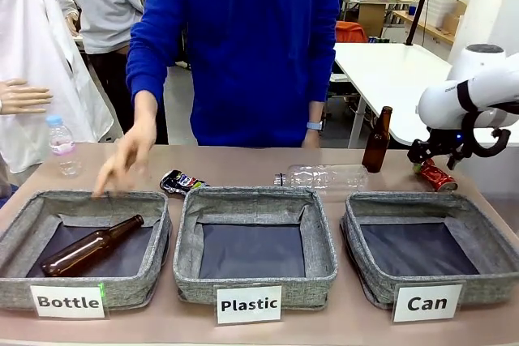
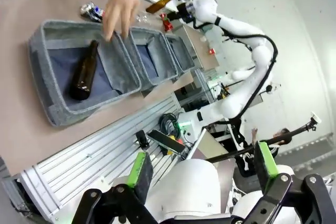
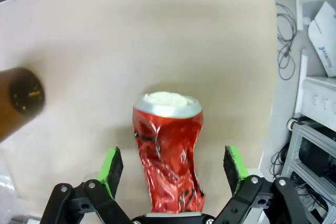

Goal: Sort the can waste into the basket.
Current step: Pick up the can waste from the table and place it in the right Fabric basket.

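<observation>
A crushed red can (image 1: 438,176) with a silver top lies on the table behind the grey "Can" basket (image 1: 365,269). My right gripper (image 1: 432,154) hangs open just above it. In the right wrist view the red can (image 3: 169,156) lies between the spread green fingertips (image 3: 112,164), with gaps on both sides. A flattened black can (image 1: 180,181) with colourful print lies behind the "Plastic" basket (image 1: 320,261). My left gripper (image 2: 202,169) stands open off the table's near side, nothing between its fingers. The red can (image 2: 167,24) and black can (image 2: 90,10) look small in that view.
A brown bottle (image 1: 91,247) lies in the "Bottle" basket (image 1: 24,228), with a person's hand (image 1: 122,160) just above its far rim. A clear plastic bottle (image 1: 324,177) lies behind the middle basket. An upright brown bottle (image 1: 376,140) stands left of my right gripper. A small water bottle (image 1: 62,145) stands far left.
</observation>
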